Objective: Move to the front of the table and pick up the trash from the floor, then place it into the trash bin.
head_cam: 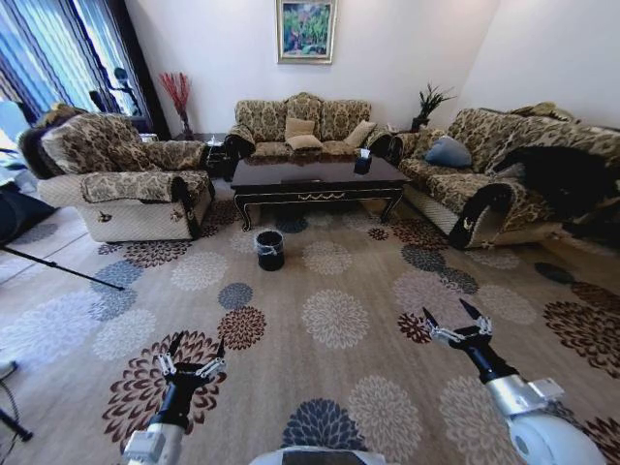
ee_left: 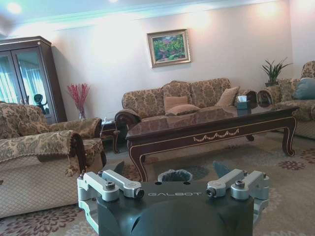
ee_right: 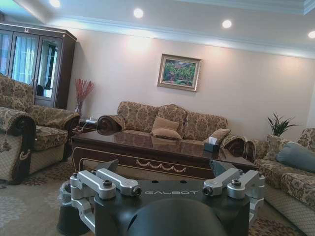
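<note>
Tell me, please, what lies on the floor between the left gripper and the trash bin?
Bare patterned carpet: in the head view nothing lies between the open left gripper and the trash bin.

Quick count of the room: two grippers, the left gripper (head_cam: pixel 195 351) and the right gripper (head_cam: pixel 455 318), both with fingers spread apart. One table (head_cam: pixel 315 180) out ahead of the fingertips, and one trash bin (head_cam: pixel 269 249) on the carpet between the fingers and the table. One tissue box (head_cam: pixel 362 164) on the tabletop. Three sofas around it: one sofa (head_cam: pixel 302 124) past the table, one (head_cam: pixel 121 172) off beyond the left fingers, one (head_cam: pixel 504 170) beyond the right fingers. One framed painting (head_cam: pixel 306 30), one blue cushion (head_cam: pixel 449 152), one green potted plant (head_cam: pixel 427 102).
</note>
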Tool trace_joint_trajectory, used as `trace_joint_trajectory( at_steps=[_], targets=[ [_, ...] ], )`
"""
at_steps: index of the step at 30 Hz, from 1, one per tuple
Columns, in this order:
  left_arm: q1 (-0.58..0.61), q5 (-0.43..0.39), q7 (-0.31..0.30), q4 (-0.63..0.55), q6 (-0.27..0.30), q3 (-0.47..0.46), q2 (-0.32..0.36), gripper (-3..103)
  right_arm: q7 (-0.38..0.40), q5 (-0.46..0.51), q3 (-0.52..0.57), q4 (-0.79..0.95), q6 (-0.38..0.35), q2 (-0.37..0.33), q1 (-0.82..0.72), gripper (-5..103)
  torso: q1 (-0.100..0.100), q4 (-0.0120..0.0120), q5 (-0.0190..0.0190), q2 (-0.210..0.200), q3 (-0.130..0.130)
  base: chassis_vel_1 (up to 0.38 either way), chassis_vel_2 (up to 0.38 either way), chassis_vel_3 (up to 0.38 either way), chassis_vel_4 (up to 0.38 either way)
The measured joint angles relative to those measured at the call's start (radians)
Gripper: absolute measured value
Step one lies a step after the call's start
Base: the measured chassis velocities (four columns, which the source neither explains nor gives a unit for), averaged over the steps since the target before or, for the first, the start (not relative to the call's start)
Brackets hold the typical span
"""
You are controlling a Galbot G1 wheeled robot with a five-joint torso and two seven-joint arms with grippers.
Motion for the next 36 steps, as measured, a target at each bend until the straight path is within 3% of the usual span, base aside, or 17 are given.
trace_joint_trajectory(
  at_steps=[36],
  targets=[
    [0.000,0.000,0.000,0.000,0.000,0.000,0.000,100,0.000,0.000,0.000,0.000,0.000,0.000,0.000,100,0.077,0.0000,0.0000,0.175,0.099,0.000,0.000,0.000,0.000]
  ],
)
